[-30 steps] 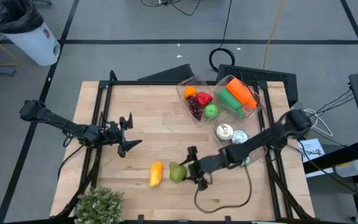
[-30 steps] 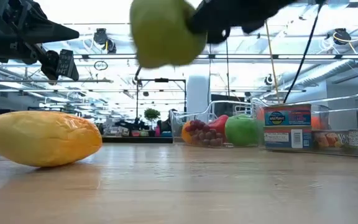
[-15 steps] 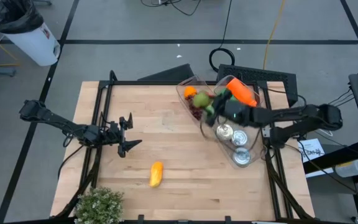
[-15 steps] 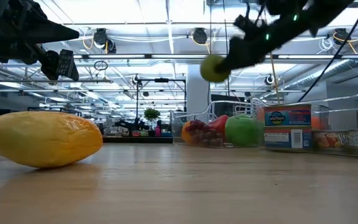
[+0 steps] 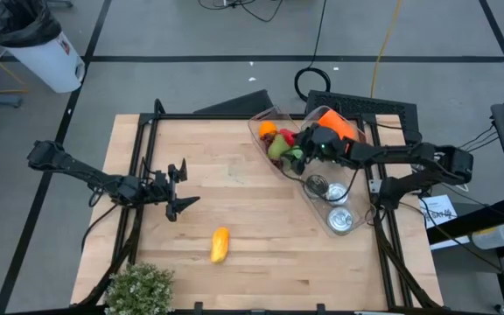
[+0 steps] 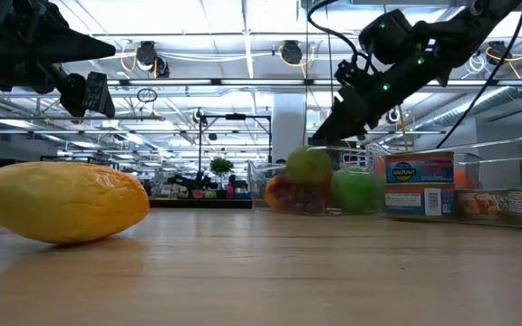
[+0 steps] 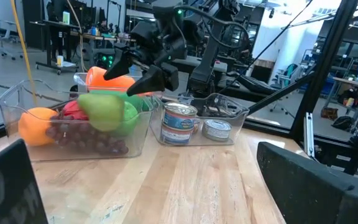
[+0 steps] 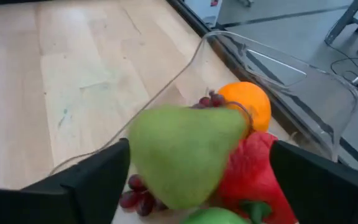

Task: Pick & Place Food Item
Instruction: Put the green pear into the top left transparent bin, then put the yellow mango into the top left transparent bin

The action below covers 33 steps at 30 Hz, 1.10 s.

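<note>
Pear: green pear (image 8: pixel 182 155) in the clear fruit bin (image 5: pixel 265 122), on top of grapes (image 7: pixel 86 140), beside the orange (image 8: pixel 247 106).
Right gripper (image 5: pixel 307 145): over the bin, jaws released, pear free.
Left gripper (image 5: pixel 180 186): jaws spread, hovering over the table's left side.
Mango (image 5: pixel 220 244): alone on the table (image 5: pixel 226 175).

Bright, even light falls from ceiling strips, flaring white above the mango (image 6: pixel 60 200) in the low view. Shadows on the table (image 5: pixel 234 175) are soft. The pear (image 8: pixel 185 152) shows slightly blurred up close.
</note>
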Motion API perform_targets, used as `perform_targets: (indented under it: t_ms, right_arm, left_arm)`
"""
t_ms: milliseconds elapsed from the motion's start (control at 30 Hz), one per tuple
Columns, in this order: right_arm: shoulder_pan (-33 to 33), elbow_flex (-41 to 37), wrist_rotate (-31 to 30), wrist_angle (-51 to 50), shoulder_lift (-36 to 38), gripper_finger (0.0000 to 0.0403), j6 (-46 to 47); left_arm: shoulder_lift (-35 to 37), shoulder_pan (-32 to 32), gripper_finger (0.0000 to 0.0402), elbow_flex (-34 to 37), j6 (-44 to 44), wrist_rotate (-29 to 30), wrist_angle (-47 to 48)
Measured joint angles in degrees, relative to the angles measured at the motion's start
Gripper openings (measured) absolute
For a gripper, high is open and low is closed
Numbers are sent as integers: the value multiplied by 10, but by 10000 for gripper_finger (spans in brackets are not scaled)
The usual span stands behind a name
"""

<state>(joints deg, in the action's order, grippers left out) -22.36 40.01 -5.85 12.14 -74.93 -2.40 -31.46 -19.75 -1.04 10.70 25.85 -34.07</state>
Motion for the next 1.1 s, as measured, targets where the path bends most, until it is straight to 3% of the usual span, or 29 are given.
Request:
perform_targets:
  t_ms: [133,200,367,467,567,767,1000,1100]
  right_arm:
    - [9,0,0,0,5,392,16]
    - [19,0,13,9,6,388,32]
    - [77,0,108,60,6,370,57]
    - [133,0,117,87,6,366,48]
    - [200,1,78,104,14,365,33]
    - [340,6,-57,110,13,365,-40]
    - [425,6,-77,112,15,365,-101]
    - [436,6,-78,112,16,365,-105]
  left_arm:
    - [0,0,333,0,0,0,0]
    - [0,0,333,0,0,0,0]
    - [0,0,333,0,0,0,0]
    - [0,0,333,0,0,0,0]
    - [0,0,333,0,0,0,0]
    - [0,0,333,0,-2,1,-5]
    - [0,2,333,0,-33,5,-43]
    - [-17,-9,333,-18,-95,-76,6]
